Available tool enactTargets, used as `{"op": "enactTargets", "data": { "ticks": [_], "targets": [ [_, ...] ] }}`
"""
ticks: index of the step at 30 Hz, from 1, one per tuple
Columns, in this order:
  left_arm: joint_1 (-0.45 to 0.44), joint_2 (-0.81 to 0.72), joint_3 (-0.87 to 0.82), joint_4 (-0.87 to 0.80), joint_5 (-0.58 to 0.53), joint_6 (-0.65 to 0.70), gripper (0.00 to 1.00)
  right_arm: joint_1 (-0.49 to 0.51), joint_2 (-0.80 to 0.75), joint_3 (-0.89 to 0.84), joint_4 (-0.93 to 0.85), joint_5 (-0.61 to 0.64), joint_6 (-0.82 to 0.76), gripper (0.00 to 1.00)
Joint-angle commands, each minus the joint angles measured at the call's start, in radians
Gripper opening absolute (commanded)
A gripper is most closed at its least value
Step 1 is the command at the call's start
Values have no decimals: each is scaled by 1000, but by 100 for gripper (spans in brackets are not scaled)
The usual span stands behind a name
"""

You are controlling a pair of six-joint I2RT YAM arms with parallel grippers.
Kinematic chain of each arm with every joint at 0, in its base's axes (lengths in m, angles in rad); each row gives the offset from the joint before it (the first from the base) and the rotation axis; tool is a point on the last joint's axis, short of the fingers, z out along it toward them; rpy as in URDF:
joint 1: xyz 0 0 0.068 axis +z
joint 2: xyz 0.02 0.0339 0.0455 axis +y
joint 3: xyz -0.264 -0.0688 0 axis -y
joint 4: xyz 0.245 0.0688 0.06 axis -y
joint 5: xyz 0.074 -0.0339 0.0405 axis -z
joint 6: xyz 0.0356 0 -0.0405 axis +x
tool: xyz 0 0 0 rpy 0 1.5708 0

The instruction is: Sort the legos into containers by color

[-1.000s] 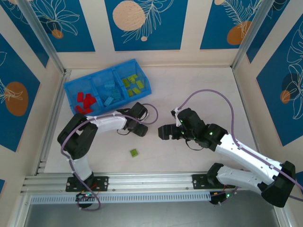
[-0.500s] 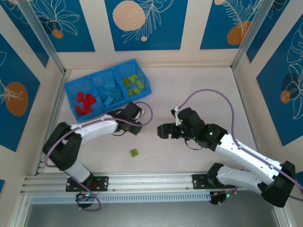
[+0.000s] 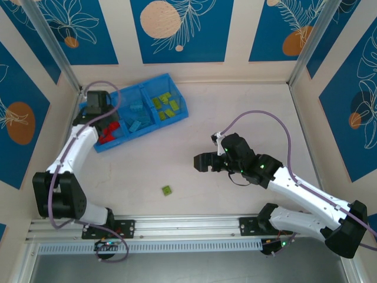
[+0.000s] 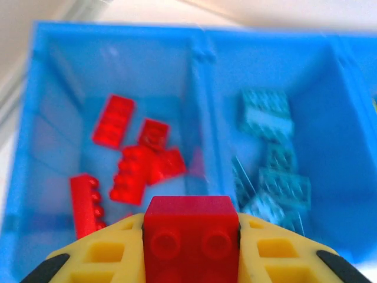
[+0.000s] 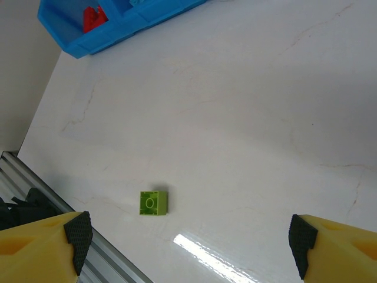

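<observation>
Blue wall panels (image 3: 179,29) printed with pale leaves and orange discs enclose a cream worktop (image 3: 247,112). Blue bin (image 3: 177,94), the reference landmark, lies askew at the far left of the worktop and is divided into three side-by-side compartments.

- **Left compartment:** red bricks (image 4: 126,171), lying loose and partly overlapping.
- **Middle compartment:** light-blue bricks (image 4: 274,177), heaped against one another.
- **Right compartment:** yellow-green bricks (image 3: 164,105).

Left hand (image 4: 191,256) hangs over the bin's left compartment, closed on a single red brick (image 4: 191,227). In the left wrist view this brick sits between the yellow fingers (image 4: 88,259), two studs facing the camera, in front of the loose red bricks. The left arm reaches the bin along the bin's left side.

Right hand (image 3: 202,162) hovers well to the right of the bin, on the side nearer the arm bases. Its jaws are spread wide with nothing between them.

One stray yellow-green brick (image 5: 153,203) rests alone on the bare worktop. It is well apart from the bin, toward the arm bases, and apart from both hands. The right wrist view shows a round mark on its upper face, with the bin's left corner at the upper left of that view.
</observation>
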Motion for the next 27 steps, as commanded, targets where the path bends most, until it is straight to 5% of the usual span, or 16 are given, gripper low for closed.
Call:
{"op": "enactTargets", "data": {
  "ticks": [1,11,14,15,16,21,27],
  "targets": [
    [84,112,80,-76,-47,-169,25,-1,12,-9,18,-44,-12,89],
    [120,193,185,-188,-41,-215,44,-4,57,-10,41,-78,-6,89],
    [121,124,121,-135,47,-206,60,3,70,-18,77,-106,-9,89],
    [119,93,93,-114,77,-206,80,9,81,-14,82,-103,-12,89],
    [117,67,73,-101,102,-205,87,16,92,-8,81,-96,-13,89],
    [52,-97,15,-135,208,-155,88,75,193,30,94,-60,-16,88],
    [-155,-336,-73,-188,198,-99,86,198,424,146,67,43,-57,87]
  ]
}}
